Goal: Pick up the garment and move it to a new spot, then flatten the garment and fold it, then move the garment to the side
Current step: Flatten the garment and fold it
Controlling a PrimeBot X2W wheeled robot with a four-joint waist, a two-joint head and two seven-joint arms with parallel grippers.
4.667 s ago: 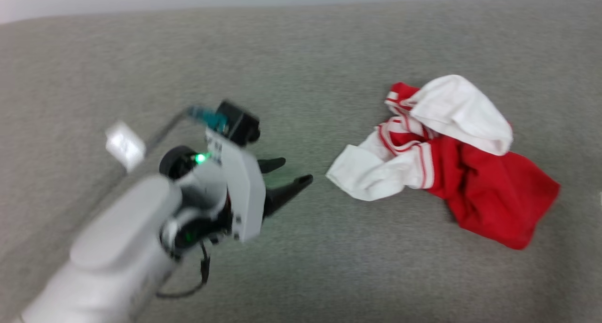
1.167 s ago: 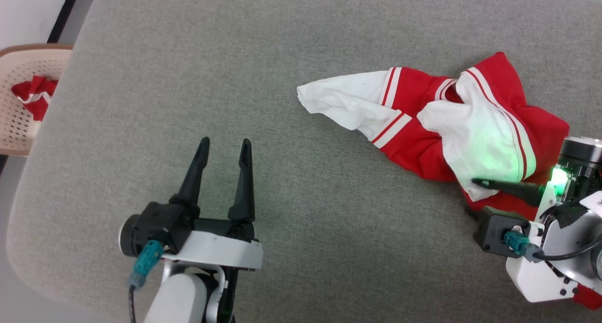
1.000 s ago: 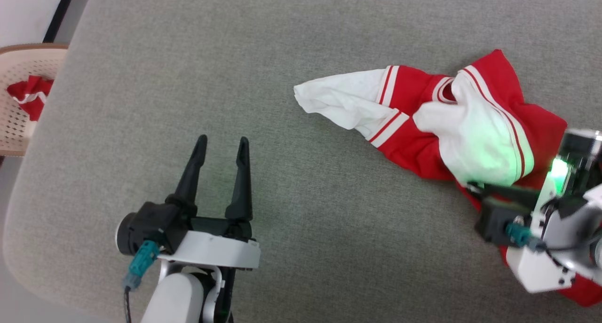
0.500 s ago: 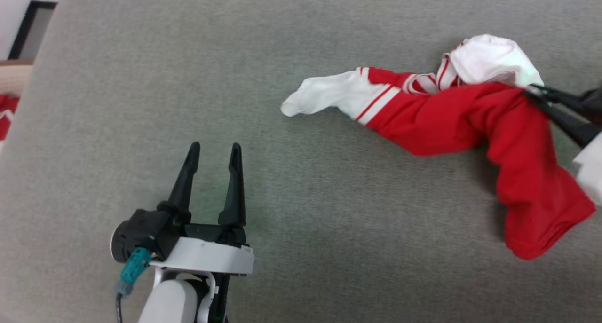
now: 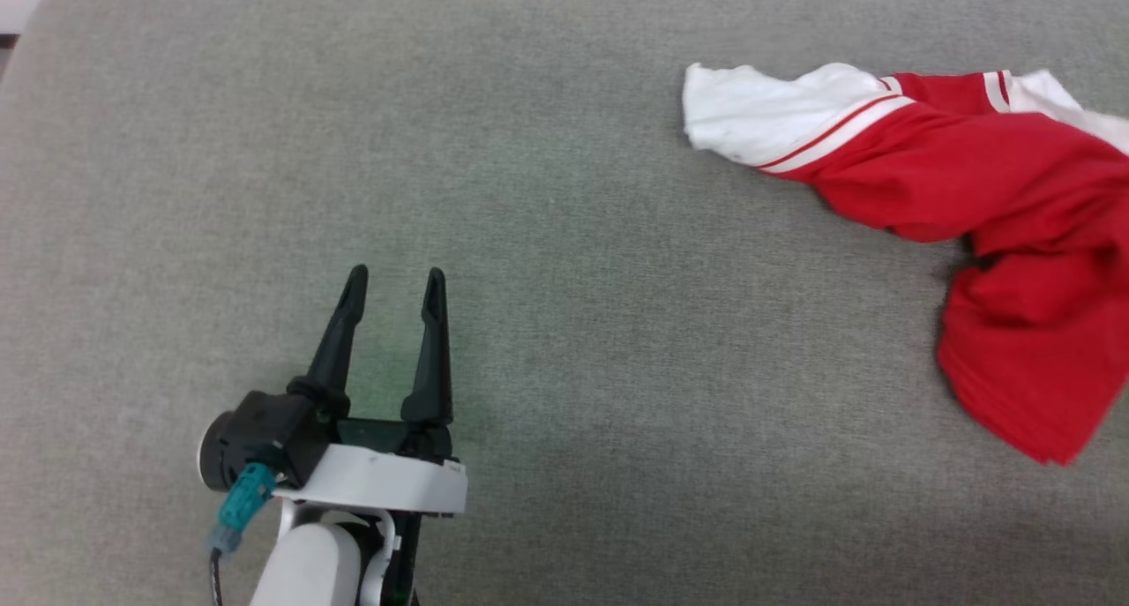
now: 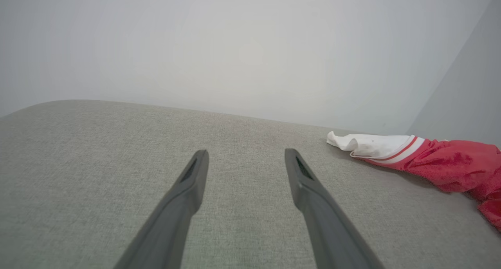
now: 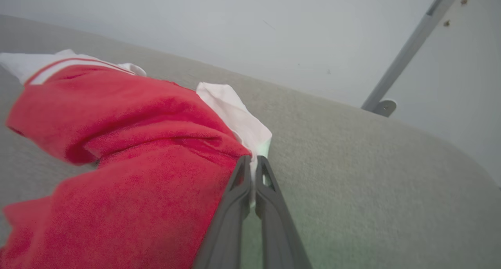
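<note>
Head view: left gripper (image 5: pixel 395 277) at lower left over grey fabric surface (image 5: pixel 573 324), two dark fingers spread wide, nothing between them, pointing up the frame. Well apart at upper right, the garment (image 5: pixel 1014 174), its white sleeve (image 5: pixel 750 116) with striped trim lying on the surface toward the middle, red body bunched and running off the right edge. Left wrist view: left gripper (image 6: pixel 246 153) low over the same grey surface (image 6: pixel 98 163), fingers parted and empty, pale wall (image 6: pixel 235 46) beyond; garment (image 6: pixel 450 167) at far right, white sleeve (image 6: pixel 372 143) nearest the fingers yet clear of them. Right wrist view: right gripper (image 7: pixel 253 159) pressed together on a fold of white cloth at the garment (image 7: pixel 137 143) edge, red fabric draped to the left of the fingers, grey surface (image 7: pixel 372 183) to the right, metal pole (image 7: pixel 407 53) against the wall at upper right.
</note>
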